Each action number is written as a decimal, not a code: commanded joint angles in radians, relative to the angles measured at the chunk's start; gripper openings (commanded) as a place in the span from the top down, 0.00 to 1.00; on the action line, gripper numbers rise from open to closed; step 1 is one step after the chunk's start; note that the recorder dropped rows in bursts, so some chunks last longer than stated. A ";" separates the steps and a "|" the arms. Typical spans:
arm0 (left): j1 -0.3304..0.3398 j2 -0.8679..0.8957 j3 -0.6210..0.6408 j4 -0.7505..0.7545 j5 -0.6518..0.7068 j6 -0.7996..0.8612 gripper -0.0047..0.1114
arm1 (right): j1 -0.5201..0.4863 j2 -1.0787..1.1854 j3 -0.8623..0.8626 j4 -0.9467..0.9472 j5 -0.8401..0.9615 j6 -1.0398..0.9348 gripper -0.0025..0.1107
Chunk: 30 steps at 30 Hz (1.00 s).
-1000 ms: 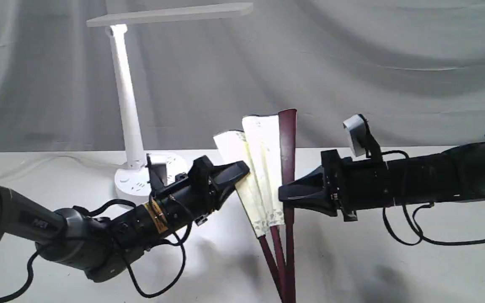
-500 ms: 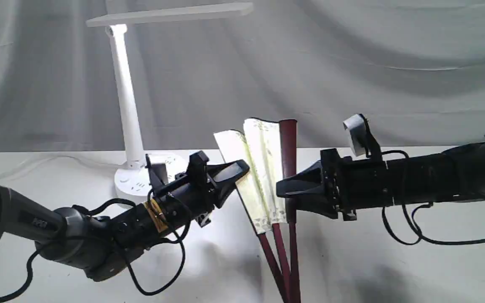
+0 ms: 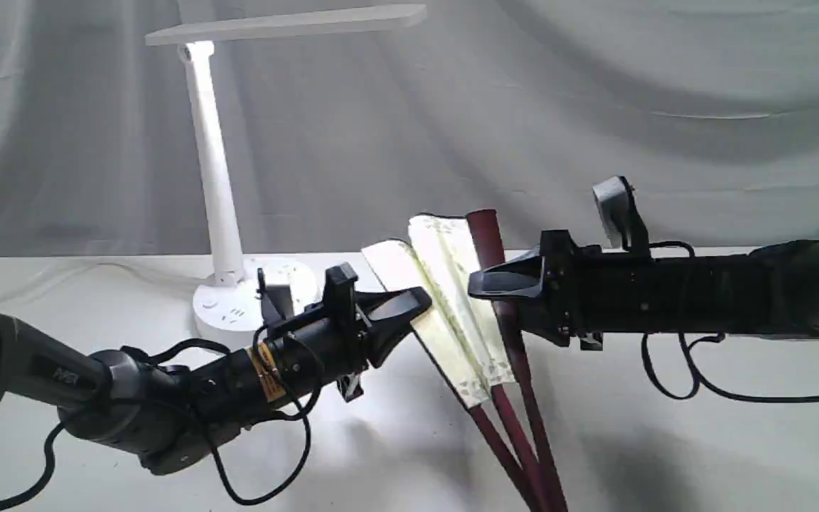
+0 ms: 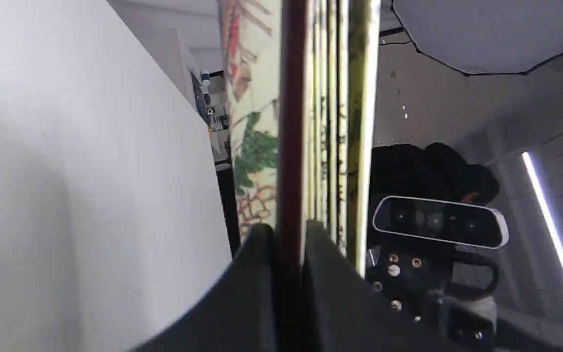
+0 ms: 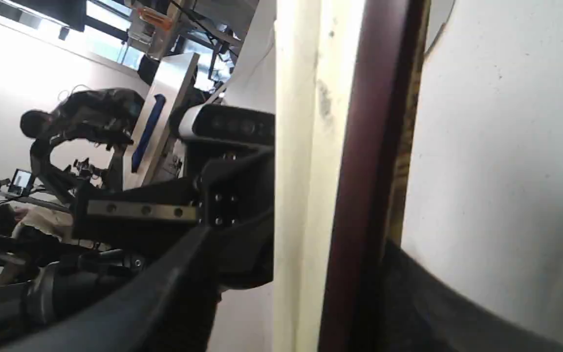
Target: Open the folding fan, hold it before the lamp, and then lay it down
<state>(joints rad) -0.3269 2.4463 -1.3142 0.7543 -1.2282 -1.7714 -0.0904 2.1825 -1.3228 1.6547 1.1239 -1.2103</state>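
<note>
Left jaws clamp one guard of the folding fan [image 3: 452, 313]; right jaws gape around the other; pivot cut off.

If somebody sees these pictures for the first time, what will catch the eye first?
The partly opened folding fan stands out in the middle, raised above the table and leaning a little, with cream pleats between dark maroon guards. The left gripper is clamped on its left edge, while the right gripper stands open around the right guard. Behind, on the left, rises the white lamp.
</note>
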 commanded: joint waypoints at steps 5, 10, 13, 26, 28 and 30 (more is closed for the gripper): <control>0.001 -0.001 -0.003 0.044 0.007 -0.015 0.96 | -0.001 -0.011 -0.001 0.072 -0.026 -0.038 0.61; 0.002 -0.001 -0.003 0.045 0.007 -0.015 0.96 | -0.001 -0.011 -0.001 0.074 -0.065 -0.038 0.65; 0.002 -0.001 -0.003 0.060 0.007 -0.016 0.96 | -0.001 -0.011 -0.001 0.090 -0.086 -0.038 0.68; 0.002 -0.001 -0.069 0.157 0.007 -0.058 0.96 | -0.001 -0.011 -0.001 0.090 -0.099 -0.067 0.79; 0.002 -0.001 -0.073 0.157 0.007 -0.064 0.96 | -0.001 -0.011 -0.001 0.090 -0.099 -0.067 0.84; 0.002 -0.001 -0.073 0.167 0.007 -0.063 0.96 | -0.001 -0.011 -0.001 0.090 -0.101 -0.067 0.89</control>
<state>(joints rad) -0.3254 2.4463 -1.3800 0.9055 -1.2202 -1.8230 -0.0904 2.1825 -1.3228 1.7307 1.0133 -1.2618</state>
